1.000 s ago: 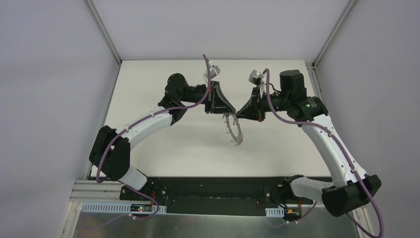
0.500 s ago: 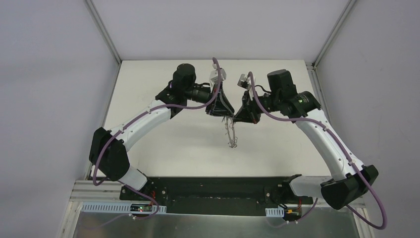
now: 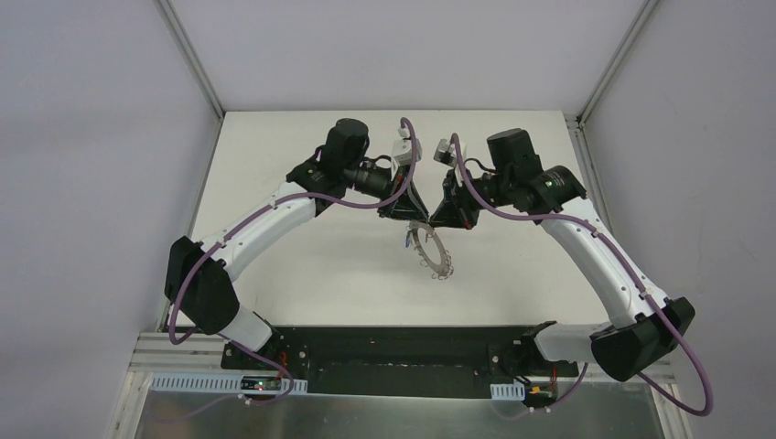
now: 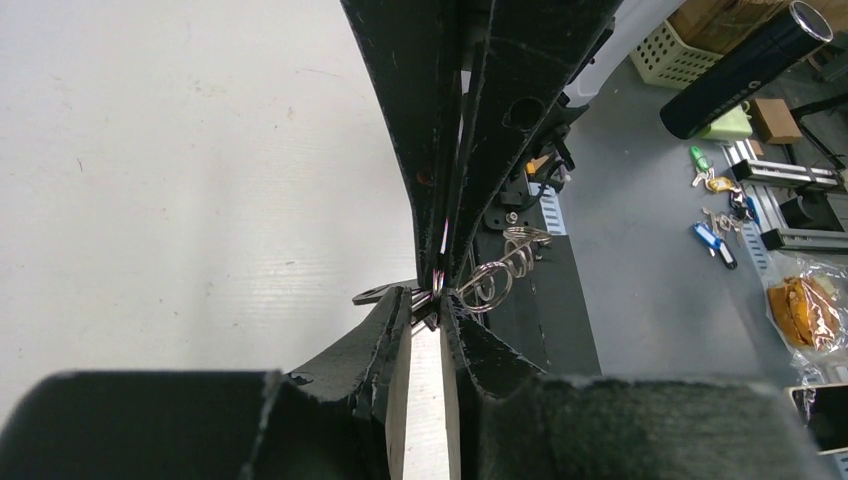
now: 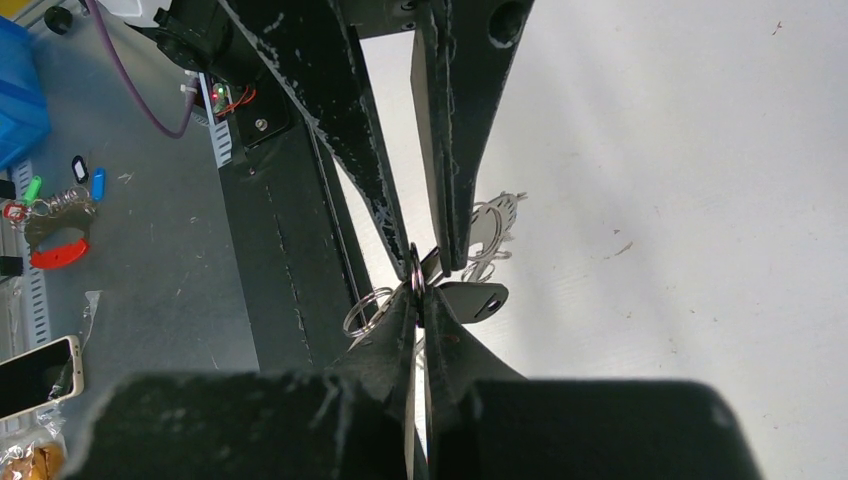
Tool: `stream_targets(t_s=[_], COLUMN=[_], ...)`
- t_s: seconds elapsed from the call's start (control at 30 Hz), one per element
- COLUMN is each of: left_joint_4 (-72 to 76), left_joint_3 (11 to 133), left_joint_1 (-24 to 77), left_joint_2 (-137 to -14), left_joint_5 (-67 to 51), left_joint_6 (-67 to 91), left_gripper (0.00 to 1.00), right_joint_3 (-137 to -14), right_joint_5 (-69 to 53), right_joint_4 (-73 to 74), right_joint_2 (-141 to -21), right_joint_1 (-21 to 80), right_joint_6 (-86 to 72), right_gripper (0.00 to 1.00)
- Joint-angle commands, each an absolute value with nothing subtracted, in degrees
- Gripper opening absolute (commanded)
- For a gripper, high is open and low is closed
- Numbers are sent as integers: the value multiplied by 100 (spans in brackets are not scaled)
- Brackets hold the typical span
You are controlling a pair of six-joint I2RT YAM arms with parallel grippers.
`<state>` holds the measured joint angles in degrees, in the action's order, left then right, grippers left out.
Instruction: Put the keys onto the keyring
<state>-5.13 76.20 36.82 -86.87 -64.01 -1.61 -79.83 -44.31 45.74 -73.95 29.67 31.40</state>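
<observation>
Right jaws clamped shut on keyring (image 3: pixel 445 256) loop, ring hanging tilted over desk (image 3: pixel 302 265) centre. Left jaws tip-to-tip with them, thin slit open; grip on black-headed key (image 5: pixel 478 298) unclear.

White table (image 3: pixel 348 274), black tube (image 4: pixel 745 66), snack bag (image 4: pixel 800 300), phone (image 5: pixel 35 372), blue bin (image 5: pixel 18 90)

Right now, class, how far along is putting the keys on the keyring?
Done: no key visibly threaded yet. In hand: the right gripper pinches the keyring; the left gripper meets it tip to tip, a black-headed key between them. Left: seating that key, then the second key.
</observation>
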Motion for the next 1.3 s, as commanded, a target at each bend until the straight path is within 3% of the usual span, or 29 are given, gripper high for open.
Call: stream_targets(t_s=[0.0,0.17,0.33,0.57,0.7,0.8,0.87,1.03,1.27], left_joint_4=[-604,-514,-480,-345,-156,71,513,2423,4600], left_joint_3=[7900,7919,7907,7896,7910,7877,7748,7316,6960], left_joint_1=[3753,3761,3762,3771,3771,3771,3758,3658,3583], left_joint_2=[-8585,-8587,-8596,-8621,-8671,-8660,-8611,-8509,-8653], left_joint_5=[-6458,-6467,-6488,-6530,-6600,-6644,-6718,-6834,-6839], left_joint_6=[-335,-231,-201,-59,143,392,717,2256,4235], left_gripper=[16,22,22,15,2,0,0,0,0], right_joint_3=[-8297,-8271,-8264,-8240,-8207,-8156,-8072,-7796,-7401], right_joint_5=[-4509,-4513,-4537,-4544,-4553,-4545,-4516,-4641,-4852], right_joint_4=[4479,4478,4447,4445,4436,4407,4352,4121,3928], right_joint_2=[-7383,-7392,-7396,-7395,-7383,-7351,-7287,-6891,-6397], right_joint_1=[3008,3020,3018,3021,3016,3019,3015,2867,2610], right_joint_6=[3190,3199,3182,3173,3173,3169,3173,3206,3305], right_gripper=[0,0,0,0,0,0,0,14,15])
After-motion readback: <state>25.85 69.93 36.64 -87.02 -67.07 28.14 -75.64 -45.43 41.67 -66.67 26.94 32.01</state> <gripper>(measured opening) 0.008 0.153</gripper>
